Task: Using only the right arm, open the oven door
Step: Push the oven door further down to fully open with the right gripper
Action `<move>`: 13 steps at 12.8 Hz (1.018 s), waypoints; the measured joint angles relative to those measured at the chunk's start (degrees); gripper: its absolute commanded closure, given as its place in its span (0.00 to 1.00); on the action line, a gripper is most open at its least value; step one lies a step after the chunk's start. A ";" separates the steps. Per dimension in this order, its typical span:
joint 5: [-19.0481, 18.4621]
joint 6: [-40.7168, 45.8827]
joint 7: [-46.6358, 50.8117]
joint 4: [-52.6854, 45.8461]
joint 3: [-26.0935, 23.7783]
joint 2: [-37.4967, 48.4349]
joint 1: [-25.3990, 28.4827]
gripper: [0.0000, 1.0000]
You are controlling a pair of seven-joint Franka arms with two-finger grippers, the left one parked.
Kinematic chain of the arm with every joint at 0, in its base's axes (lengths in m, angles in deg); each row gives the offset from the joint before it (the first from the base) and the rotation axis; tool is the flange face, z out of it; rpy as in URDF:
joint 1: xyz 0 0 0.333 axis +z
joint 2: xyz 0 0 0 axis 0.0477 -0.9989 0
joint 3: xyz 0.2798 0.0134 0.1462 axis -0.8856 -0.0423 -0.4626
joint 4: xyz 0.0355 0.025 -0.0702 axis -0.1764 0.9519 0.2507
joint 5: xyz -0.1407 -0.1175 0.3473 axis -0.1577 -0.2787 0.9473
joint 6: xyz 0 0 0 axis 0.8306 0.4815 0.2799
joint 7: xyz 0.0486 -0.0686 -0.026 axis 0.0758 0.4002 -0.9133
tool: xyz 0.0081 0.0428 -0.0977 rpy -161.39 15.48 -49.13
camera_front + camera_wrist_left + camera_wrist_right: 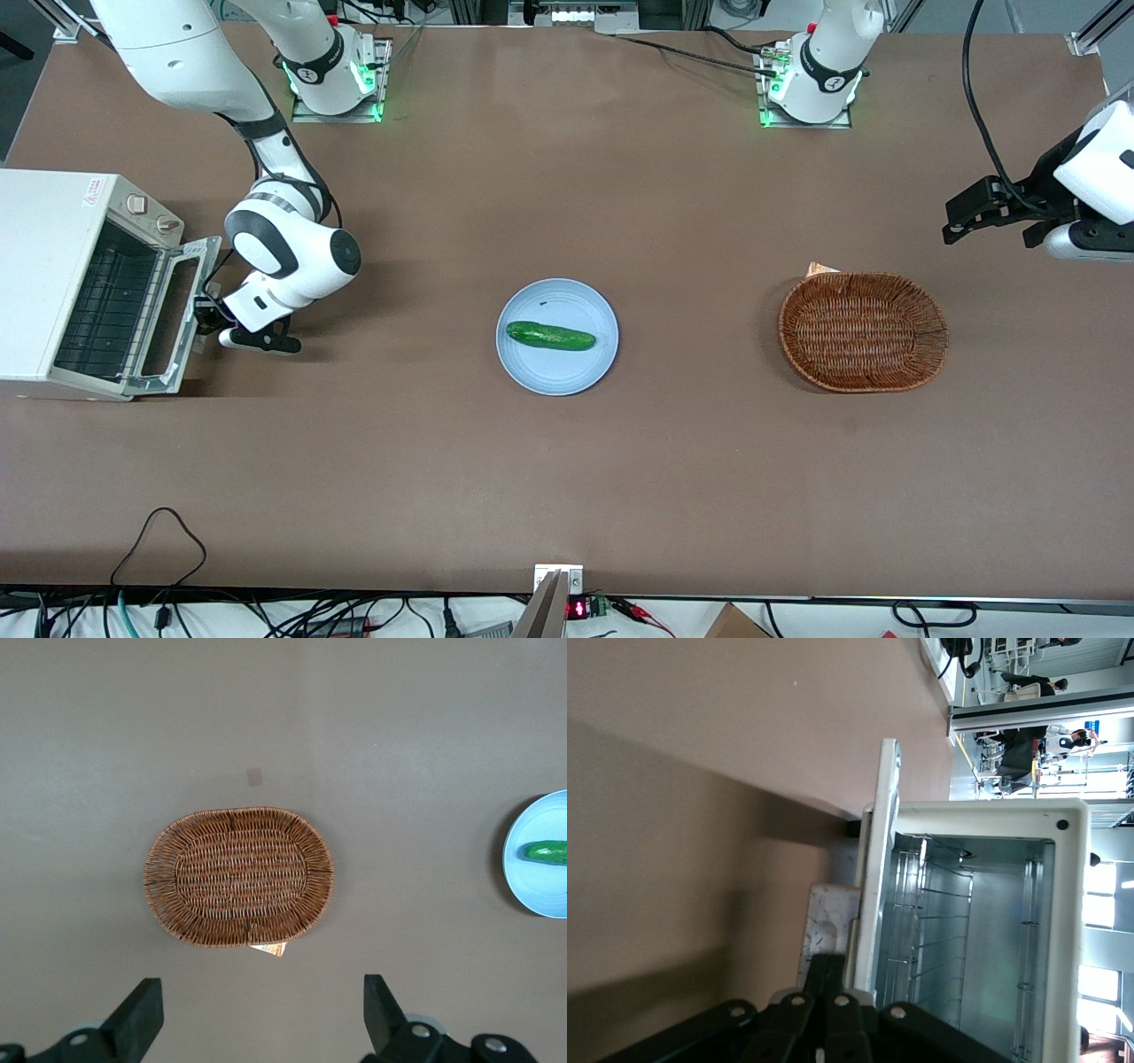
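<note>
One oven door (174,312) hanging open, one end effector (205,312) clamped on its edge, one cucumber (550,336)

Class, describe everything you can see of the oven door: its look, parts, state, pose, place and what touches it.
The oven door is a rectangular flap with a pale frame and a window. It hangs swung down and open, tilted, not flat on the table, baring the wire rack inside the white oven, at the working arm's end of the table. The gripper is at its free edge; in the wrist view its fingers close on that edge.
</note>
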 measured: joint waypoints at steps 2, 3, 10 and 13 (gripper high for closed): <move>0.00 -0.33 0.05 -0.24 -0.03 -0.65 0.07 0.99; 0.00 -0.42 0.05 -0.35 -0.04 -0.91 0.09 0.99; -0.01 -1.25 0.06 -1.45 -0.06 -3.47 0.35 0.99; -0.01 -1.27 0.13 -1.47 0.04 -4.47 0.36 0.99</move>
